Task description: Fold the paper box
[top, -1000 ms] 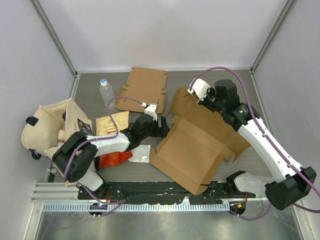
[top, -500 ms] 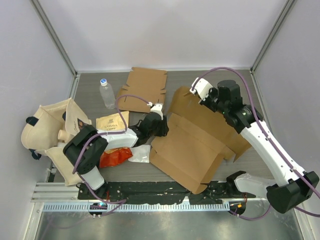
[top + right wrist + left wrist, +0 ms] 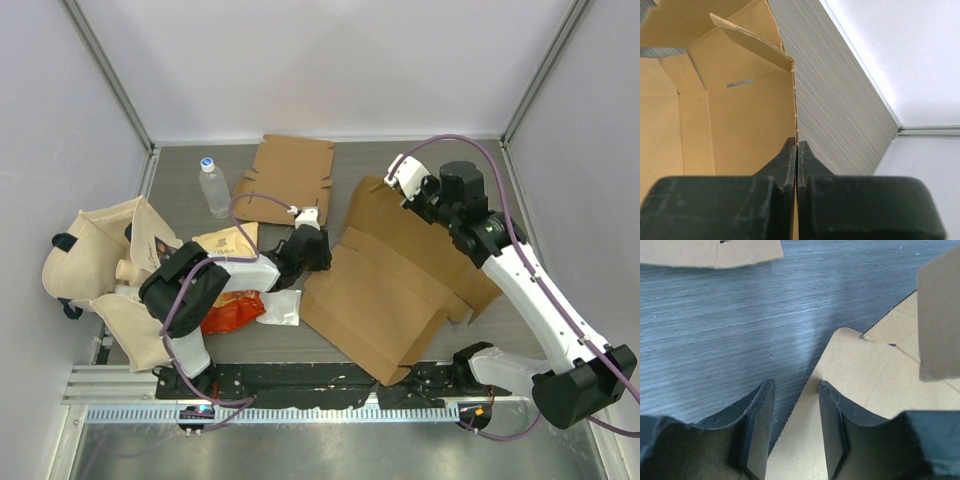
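The paper box (image 3: 390,290) is a brown cardboard blank, lying mostly unfolded at centre right of the table. My left gripper (image 3: 321,252) is low at the box's left edge. In the left wrist view its jaws (image 3: 794,390) stand open with a narrow gap. A flat box flap (image 3: 855,370) runs under and between the fingers. My right gripper (image 3: 422,207) is at the box's far panel. In the right wrist view it (image 3: 797,145) is shut on the thin edge of that raised panel (image 3: 740,115).
A second flat cardboard blank (image 3: 290,180) lies at the back, with a water bottle (image 3: 213,185) to its left. A cloth bag (image 3: 100,260) fills the left side. A brown packet (image 3: 225,245), a red packet (image 3: 228,315) and a white packet (image 3: 280,308) lie by my left arm.
My left gripper has moved down at the box's left edge and its jaws have narrowed. The right gripper has shifted slightly right, still holding the far panel.
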Available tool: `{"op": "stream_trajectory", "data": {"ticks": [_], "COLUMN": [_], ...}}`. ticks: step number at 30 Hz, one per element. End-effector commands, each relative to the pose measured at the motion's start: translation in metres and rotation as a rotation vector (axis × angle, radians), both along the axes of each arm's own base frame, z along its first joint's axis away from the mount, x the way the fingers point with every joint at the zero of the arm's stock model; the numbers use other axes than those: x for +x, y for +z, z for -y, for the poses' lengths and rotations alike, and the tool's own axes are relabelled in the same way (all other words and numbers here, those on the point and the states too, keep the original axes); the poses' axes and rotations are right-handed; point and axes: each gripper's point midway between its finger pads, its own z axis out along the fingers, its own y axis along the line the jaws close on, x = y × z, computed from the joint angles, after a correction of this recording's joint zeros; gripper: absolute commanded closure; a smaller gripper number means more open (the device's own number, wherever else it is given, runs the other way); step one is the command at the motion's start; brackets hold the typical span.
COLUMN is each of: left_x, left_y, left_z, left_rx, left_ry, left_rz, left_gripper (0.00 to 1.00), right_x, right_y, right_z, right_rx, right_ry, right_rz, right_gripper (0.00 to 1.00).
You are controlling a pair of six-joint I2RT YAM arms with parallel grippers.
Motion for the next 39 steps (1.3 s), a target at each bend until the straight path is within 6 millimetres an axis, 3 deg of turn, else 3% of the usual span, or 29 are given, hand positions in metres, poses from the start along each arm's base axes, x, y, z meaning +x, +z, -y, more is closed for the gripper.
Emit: {"op": "stream_trajectory", "data": {"ticks": [1,5,13,17,22,23,25,27,28,29,30,34,37,39], "left_x": [0.005,0.015,0.023,0.015,0.000,-0.001,-0.008,-0.013,-0.022,-0.026,-0.031,-0.044,-0.039,-0.035], "left_y": [-0.024,-0.016,-0.006,0.009,0.029,0.046,0.053,0.082,0.085,0.101,0.129,0.190,0.218,0.220], "left_z": [-0.018,-0.008,0.007,0.009,-0.002,-0.003,-0.011,-0.015,-0.017,-0.014,-0.013,0.004,0.012,0.018], "left_rx": [0.063,0.003,-0.066,-0.141,-0.153,-0.179,-0.188,-0.241,-0.255,-0.290,-0.338,-0.310,-0.287,-0.246], "left_ry": [0.061,0.040,0.005,-0.024,-0.059,-0.059,-0.051,-0.055,-0.081,-0.109,-0.140,-0.270,-0.312,-0.359], "left_rz": [-0.038,0.013,0.060,0.116,0.156,0.186,0.196,0.255,0.262,0.304,0.367,0.510,0.575,0.609], "left_gripper": [0.55,0.55,0.59,0.54,0.45,0.45,0.46,0.47,0.47,0.45,0.39,0.23,0.23,0.25], "right_x": [0.000,-0.019,-0.055,-0.058,-0.051,-0.049,-0.044,-0.040,-0.038,-0.036,-0.035,-0.033,-0.032,-0.032], "right_y": [0.029,0.007,-0.008,-0.030,-0.031,-0.028,-0.018,-0.017,-0.013,-0.013,-0.017,-0.012,-0.012,-0.011], "right_z": [-0.012,-0.020,-0.050,-0.052,-0.038,-0.037,-0.033,-0.034,-0.035,-0.037,-0.040,-0.048,-0.054,-0.059], "right_rx": [0.117,0.154,0.193,0.119,0.058,0.044,0.038,0.000,-0.007,-0.028,-0.040,-0.046,-0.037,-0.024], "right_ry": [0.038,0.098,0.184,0.137,0.057,0.058,0.038,0.052,0.057,0.075,0.090,0.129,0.157,0.174], "right_rz": [0.098,0.050,0.064,0.028,0.084,0.103,0.149,0.164,0.171,0.177,0.162,0.168,0.159,0.156], "right_gripper": [0.99,0.99,0.99,0.99,0.99,0.99,0.99,0.99,0.99,0.99,0.99,0.99,0.99,0.99]}}
